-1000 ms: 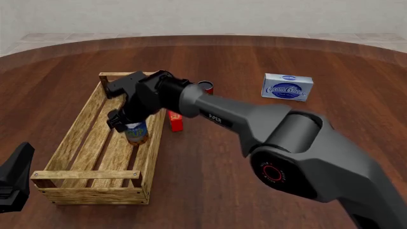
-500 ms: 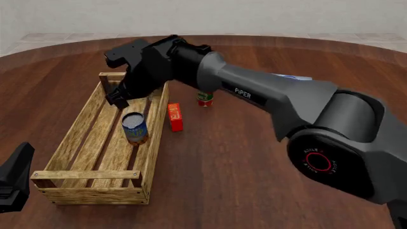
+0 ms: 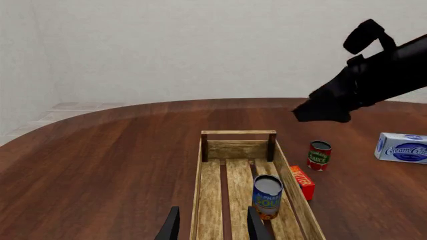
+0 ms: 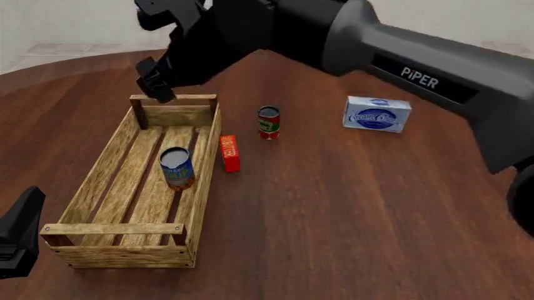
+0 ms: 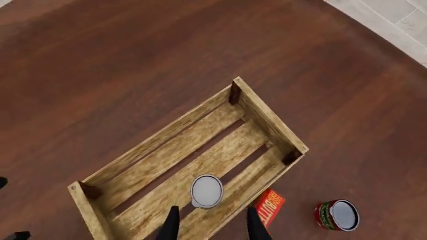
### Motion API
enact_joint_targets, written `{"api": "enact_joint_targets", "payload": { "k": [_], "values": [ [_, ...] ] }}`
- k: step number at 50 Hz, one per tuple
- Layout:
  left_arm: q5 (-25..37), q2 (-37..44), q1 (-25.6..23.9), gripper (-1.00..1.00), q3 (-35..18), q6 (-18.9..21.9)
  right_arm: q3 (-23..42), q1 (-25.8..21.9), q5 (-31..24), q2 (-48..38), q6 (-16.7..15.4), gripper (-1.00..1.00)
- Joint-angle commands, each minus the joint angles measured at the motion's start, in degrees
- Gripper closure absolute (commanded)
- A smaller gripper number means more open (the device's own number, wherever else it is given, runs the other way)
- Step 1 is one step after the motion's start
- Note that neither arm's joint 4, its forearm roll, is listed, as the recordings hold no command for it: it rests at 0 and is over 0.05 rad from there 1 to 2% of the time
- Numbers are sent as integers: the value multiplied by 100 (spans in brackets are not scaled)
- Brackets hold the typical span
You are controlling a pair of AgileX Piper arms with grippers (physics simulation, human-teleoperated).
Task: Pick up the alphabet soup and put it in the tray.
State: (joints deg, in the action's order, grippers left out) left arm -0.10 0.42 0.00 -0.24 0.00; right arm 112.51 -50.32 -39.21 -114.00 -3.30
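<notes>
The alphabet soup (image 4: pixel 177 167), a blue-labelled can with an orange lower band and silver top, stands upright in the tray (image 4: pixel 90 182), near its right rail at mid-length. It also shows in the left wrist view (image 3: pixel 267 196) and the right wrist view (image 5: pixel 207 191). My right gripper (image 4: pixel 156 84) is open and empty, high above the tray's far end; its fingers (image 5: pixel 172 223) frame the can from far above. My left gripper (image 3: pixel 212 227) is open and empty, near the tray's near end, at the front view's lower left (image 4: pixel 19 232).
A small red-and-green can (image 4: pixel 269 122) stands right of the tray. A red box (image 4: pixel 229 153) lies against the tray's right rail. A white and blue cream cheese box (image 4: pixel 377 114) lies farther right. The right arm (image 3: pixel 363 82) crosses high over the table.
My right gripper let go of the soup can, then rose and drew back toward the tray's far end. The can stays upright in the tray. The left arm has not moved.
</notes>
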Motion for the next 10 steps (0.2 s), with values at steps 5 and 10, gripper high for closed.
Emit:
{"api": "enact_joint_targets", "payload": {
  "k": [5, 10],
  "values": [
    [0, 0, 0, -100, 0, 0, -898, -49, 100, 1298, -161, -100],
    [0, 0, 0, -100, 0, 0, -1157, -66, 127, 1705, -186, -100]
  ]
}}
